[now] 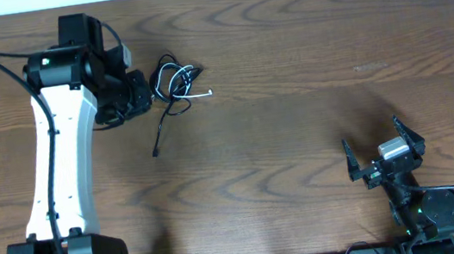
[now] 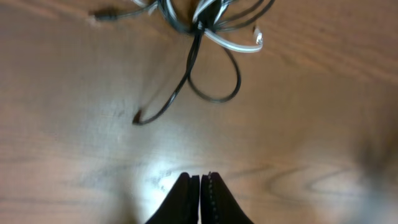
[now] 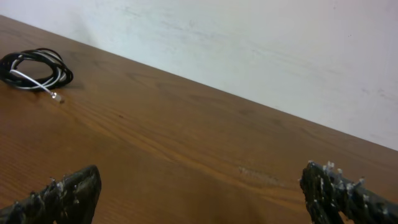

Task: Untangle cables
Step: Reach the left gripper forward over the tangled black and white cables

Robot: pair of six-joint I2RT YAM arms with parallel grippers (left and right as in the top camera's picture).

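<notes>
Overhead: Cable Knot Beside a Clenched Left Gripper

Overhead, the tangled bundle of thin black and white cables (image 1: 171,80) lies on the brown wood-grain table (image 1: 286,42), at about 11 o'clock from the table's middle. One loose black strand (image 1: 159,135) trails out of it toward 7 o'clock and ends on bare wood. A white strand (image 1: 199,94) with a small plug tip pokes out toward 4 o'clock. The left gripper (image 1: 138,93) sits at 9 o'clock of the bundle, just beside it. Its wrist camera shows the two black fingers (image 2: 186,199) pressed together, clenched on nothing, with the bundle at 12 o'clock ahead of the tips and apart from them. The right gripper (image 1: 377,147) is well apart, at about 4 o'clock from the table's middle, its jaws spread wide, released and holding nothing. From its wrist camera the bundle is a small coil far off at 10 o'clock, below a pale wall (image 3: 249,37).
</notes>
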